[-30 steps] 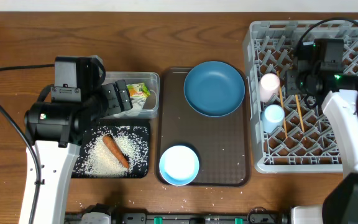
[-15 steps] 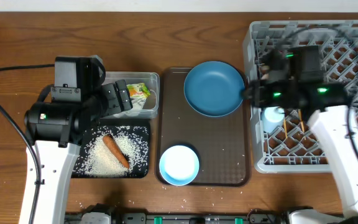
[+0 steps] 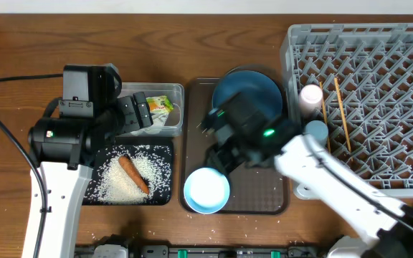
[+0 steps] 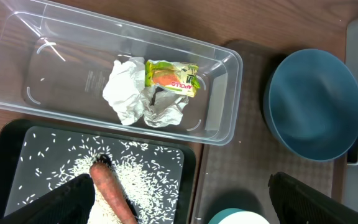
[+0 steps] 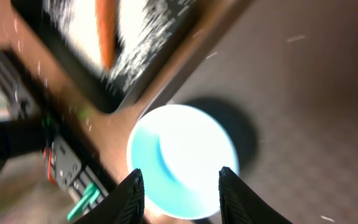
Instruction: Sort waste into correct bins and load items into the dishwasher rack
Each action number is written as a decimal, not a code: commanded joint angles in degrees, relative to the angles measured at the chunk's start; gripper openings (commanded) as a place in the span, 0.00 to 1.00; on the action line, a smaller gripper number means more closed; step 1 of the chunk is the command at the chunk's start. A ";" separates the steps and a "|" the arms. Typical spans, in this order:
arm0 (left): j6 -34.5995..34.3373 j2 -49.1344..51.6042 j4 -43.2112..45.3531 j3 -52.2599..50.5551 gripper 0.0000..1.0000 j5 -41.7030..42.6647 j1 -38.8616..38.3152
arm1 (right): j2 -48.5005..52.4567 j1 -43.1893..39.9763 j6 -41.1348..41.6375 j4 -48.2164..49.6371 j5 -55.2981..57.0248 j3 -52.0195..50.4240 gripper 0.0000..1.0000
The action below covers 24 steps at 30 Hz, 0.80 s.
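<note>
Right arm has swung off the large grey pegged dishwasher rack (image 3: 290, 64), where it hung a second ago, and its right gripper (image 5: 180, 186) now hangs above the small white-blue bowl (image 3: 206, 190) on the dark brown serving tray (image 3: 198, 136). Its jaws stand apart and empty, and we see the bowl between them. Nothing else differs: the left gripper (image 4: 188, 202) holds the same station over the clear plastic rectangular tub (image 4: 222, 93), jaws spread wide, grasping nothing. We judge the waste sorted. The crumpled white wrapper with green-yellow print (image 4: 151, 93) lies in the tub, and the orange carrot (image 3: 133, 174) rests on the loose white rice grains (image 3: 117, 186) in the shallow black rectangular tray (image 3: 162, 152). Loaded in the rack so far are the pink cup (image 3: 310, 95), the light blue cup (image 3: 316, 131) and the two wooden chopsticks (image 3: 341, 115). Left to load are the bowl and the large round blue plate (image 3: 253, 89), both on the serving tray.
</note>
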 commanded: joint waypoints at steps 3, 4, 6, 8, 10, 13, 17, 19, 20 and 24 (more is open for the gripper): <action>0.11 -0.04 -0.13 -0.28 0.92 -0.52 -0.02 | 6.34 9.14 0.42 1.14 1.20 -0.37 0.38; 0.11 -0.04 -0.13 -0.28 0.92 -0.52 -0.02 | 7.74 10.69 0.39 1.29 1.22 -0.37 0.38; 0.11 -0.04 -0.13 -0.28 0.92 -0.50 -0.02 | 10.67 13.55 0.17 1.27 1.73 -0.37 0.39; 0.11 -0.04 -0.11 -0.28 0.92 -0.50 -0.02 | 13.16 15.56 0.20 1.22 3.17 -0.37 0.39; 0.11 -0.04 -0.13 -0.28 0.92 -0.50 -0.02 | 15.39 17.25 0.20 1.27 4.66 -0.37 0.40; 0.11 -0.04 -0.13 -0.28 0.92 -0.50 -0.02 | 17.99 19.10 0.20 1.25 6.43 -0.37 0.40; 0.11 -0.04 -0.13 -0.28 0.92 -0.50 -0.02 | 19.37 20.04 0.22 1.25 6.84 -0.37 0.34; 0.11 -0.04 -0.13 -0.28 0.92 -0.50 -0.02 | 19.37 20.02 0.22 1.25 7.58 -0.37 0.20; 0.11 -0.04 -0.13 -0.28 0.92 -0.50 -0.02 | 19.37 19.98 0.22 1.25 7.85 -0.37 0.14; 0.11 -0.04 -0.13 -0.28 0.92 -0.50 -0.02 | 19.28 19.67 0.24 1.18 8.66 -0.35 0.01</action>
